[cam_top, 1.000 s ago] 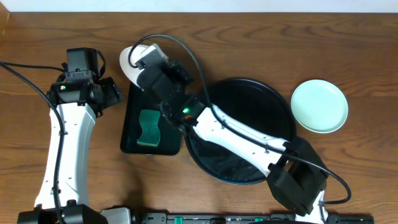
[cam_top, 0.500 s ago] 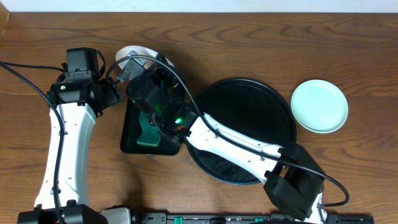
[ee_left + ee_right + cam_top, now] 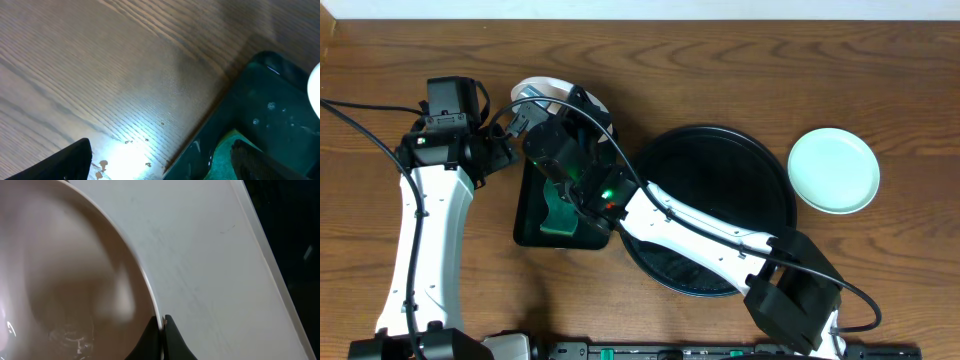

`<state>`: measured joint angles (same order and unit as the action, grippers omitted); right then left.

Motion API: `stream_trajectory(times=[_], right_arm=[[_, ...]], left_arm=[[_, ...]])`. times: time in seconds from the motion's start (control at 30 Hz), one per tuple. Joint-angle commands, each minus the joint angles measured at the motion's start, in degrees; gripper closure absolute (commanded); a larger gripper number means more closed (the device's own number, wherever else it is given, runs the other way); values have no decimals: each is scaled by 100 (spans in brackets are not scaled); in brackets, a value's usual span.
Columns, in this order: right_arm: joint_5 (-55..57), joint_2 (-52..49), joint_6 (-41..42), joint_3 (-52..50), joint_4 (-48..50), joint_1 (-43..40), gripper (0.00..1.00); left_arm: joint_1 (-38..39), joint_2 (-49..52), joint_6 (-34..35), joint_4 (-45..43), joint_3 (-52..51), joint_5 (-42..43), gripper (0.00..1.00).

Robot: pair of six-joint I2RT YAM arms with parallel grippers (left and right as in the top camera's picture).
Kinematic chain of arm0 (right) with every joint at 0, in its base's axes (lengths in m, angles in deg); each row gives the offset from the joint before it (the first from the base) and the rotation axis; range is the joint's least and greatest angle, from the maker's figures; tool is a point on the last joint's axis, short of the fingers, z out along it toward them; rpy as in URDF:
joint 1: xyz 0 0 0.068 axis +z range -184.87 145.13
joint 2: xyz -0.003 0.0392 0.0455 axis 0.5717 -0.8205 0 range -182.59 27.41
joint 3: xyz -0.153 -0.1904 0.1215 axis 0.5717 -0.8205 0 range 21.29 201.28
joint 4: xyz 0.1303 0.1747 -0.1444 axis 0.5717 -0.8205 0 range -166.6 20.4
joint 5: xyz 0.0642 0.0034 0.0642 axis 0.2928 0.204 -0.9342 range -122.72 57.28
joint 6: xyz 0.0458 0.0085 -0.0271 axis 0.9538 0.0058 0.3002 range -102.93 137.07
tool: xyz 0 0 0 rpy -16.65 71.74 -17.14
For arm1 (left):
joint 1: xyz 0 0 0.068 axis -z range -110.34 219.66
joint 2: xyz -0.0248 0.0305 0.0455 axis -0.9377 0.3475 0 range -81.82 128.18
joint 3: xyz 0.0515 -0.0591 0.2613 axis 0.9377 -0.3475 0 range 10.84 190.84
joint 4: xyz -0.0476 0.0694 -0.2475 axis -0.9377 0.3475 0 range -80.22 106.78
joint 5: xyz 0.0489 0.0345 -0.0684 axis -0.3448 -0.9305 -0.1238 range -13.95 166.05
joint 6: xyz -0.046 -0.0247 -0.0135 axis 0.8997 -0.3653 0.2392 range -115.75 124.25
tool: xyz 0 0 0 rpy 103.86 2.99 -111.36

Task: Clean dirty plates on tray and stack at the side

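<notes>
A green sponge (image 3: 553, 218) lies in a seemingly wet dark green tray (image 3: 527, 222).

No writing, label, brand, number or sign is legible on anything in view.

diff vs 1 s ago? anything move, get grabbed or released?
The right arm swung left and toward the robot, over the green tray, and now hides more of the sponge; almost all of that came in the first half second. The right gripper stays shut on the white plate, which shifted slightly with it. Nothing grabbed or released. Unchanged: left gripper open, mint plate, black tray.
</notes>
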<state>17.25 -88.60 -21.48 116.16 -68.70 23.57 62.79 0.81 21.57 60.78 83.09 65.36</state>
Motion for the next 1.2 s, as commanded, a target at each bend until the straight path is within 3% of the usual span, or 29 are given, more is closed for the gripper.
stream_trajectory(times=[0.0, 0.47, 0.87, 1.17], right_arm=[[125, 7, -57, 103, 20, 55, 99], [339, 7, 2, 103, -356, 55, 99], [737, 7, 1123, 103, -1298, 48, 99], [697, 7, 1187, 103, -1403, -13, 99]], left_arm=[[-24, 11, -35, 11, 26, -74, 12], [-24, 11, -33, 11, 26, -72, 11], [-24, 11, -35, 11, 26, -72, 11], [-24, 11, -33, 11, 26, -72, 12]])
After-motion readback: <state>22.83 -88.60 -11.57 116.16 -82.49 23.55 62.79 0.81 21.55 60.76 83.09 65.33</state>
